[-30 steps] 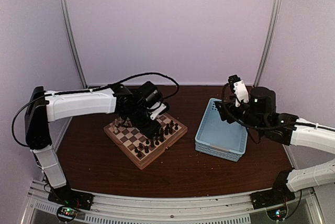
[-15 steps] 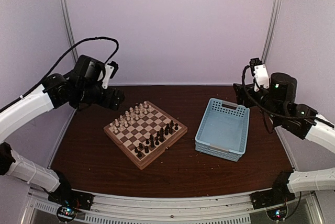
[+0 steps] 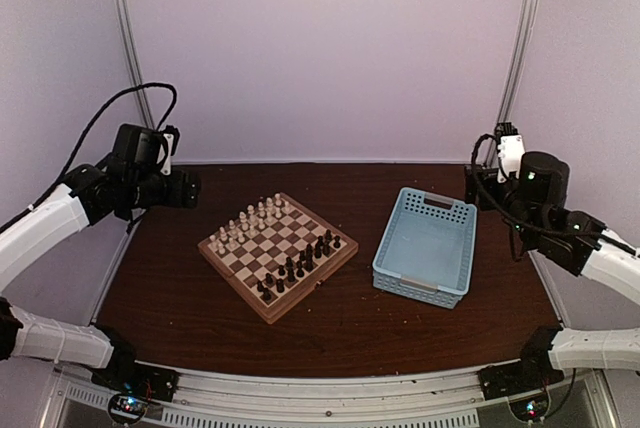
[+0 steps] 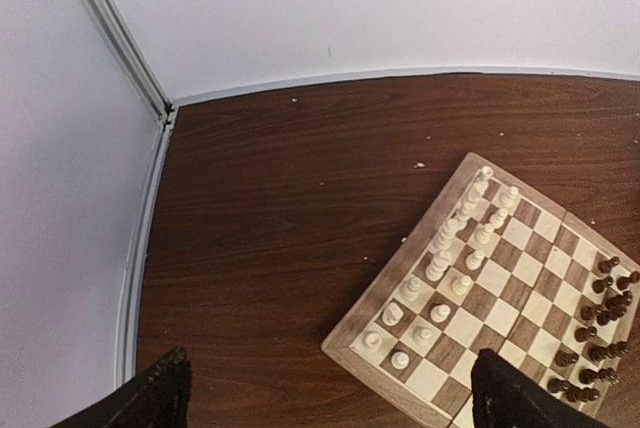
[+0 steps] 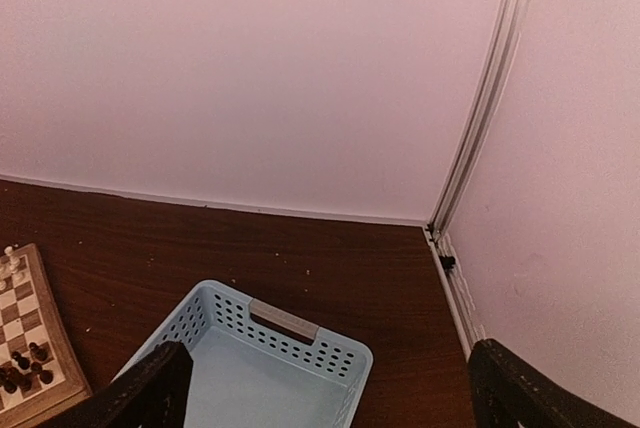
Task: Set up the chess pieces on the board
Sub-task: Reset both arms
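With cream pieces (image 4: 447,248) and dark pieces (image 3: 300,264) ranked in two rows at opposite edges of the board (image 3: 262,246), setup appears complete; left and right jaws stand wide, empty.

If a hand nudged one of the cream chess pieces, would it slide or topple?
Likely topple: the cream pieces look tall and narrow on small bases. Round-bodied, a fallen one would probably roll. They stand close together on the board, so neighbours might fall too.
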Controlling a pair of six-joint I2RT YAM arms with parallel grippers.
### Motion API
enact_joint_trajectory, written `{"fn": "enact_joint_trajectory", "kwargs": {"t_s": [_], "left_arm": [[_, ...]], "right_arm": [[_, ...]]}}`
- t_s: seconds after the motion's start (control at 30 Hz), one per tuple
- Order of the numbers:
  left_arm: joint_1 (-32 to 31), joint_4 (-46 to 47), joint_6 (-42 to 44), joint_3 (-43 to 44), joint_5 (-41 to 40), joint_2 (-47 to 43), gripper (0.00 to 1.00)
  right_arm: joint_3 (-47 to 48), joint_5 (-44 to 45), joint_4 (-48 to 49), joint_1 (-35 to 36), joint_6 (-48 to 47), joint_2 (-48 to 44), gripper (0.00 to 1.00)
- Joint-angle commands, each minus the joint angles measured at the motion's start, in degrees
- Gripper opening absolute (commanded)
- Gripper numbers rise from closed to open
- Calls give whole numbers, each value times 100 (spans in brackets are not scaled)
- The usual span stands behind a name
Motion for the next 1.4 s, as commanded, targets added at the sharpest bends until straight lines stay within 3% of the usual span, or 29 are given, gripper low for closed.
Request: {"fn": "enact_joint_trajectory", "kwargs": {"t_s": [0.0,0.1,0.3,0.4,0.5,0.57,0.7,0.77,0.83,0.9,0.97,1.03,1.1,1.2,1.37], "left_arm": [[471,949,-140,-524,-135,-35,97],[1043,1586,-344,-1015,116,-243,98],[2296,2147,-462,-1479,701,-301,98],[2558,2548,-381,-1778,670,-253,98],[2708,3392,-28,-2211,1203,-204,98],[2721,3593,105,-2244,1268,-108,98],[2779,3580,159,-2142,1271,280,98],[2912,3678,149,-2160,1415,460,98],[3089,3956,40,-2323,1577,544,98],[3326,4273,28,-2465,1891,631,98],[3438,4473,182,-2494,2114,806,97],[3500,4476,327,-2450,2169,980,98],[3512,4556,510,-2483,2146,1103,98],[3513,4967,857,-2711,2124,1208,97],[3506,6008,1118,-3095,2994,1676,92]], "right_arm": [[-260,96,183,-757,746,170,100],[-734,-100,538,-1440,938,353,96],[-1718,40,2038,-2004,365,524,93],[-2091,9,2613,-2232,179,808,92],[-2189,31,2921,-2390,-59,1313,94],[-2404,26,3620,-2477,-222,1673,94],[-2695,-814,5343,-2952,117,2659,95],[-2516,-1138,5784,-3099,-53,3080,97],[-2284,-1644,5614,-3244,5,3520,99],[-2391,-1834,6704,-3231,-263,4236,100],[-2305,-1944,5911,-3223,-191,3887,100],[-2323,-2018,6401,-3219,-329,4120,100],[-2205,-2069,5850,-3221,-246,3970,100],[-2332,-2073,6275,-3206,-342,4041,100],[-2266,-2103,6135,-3205,-353,4048,100]]}}
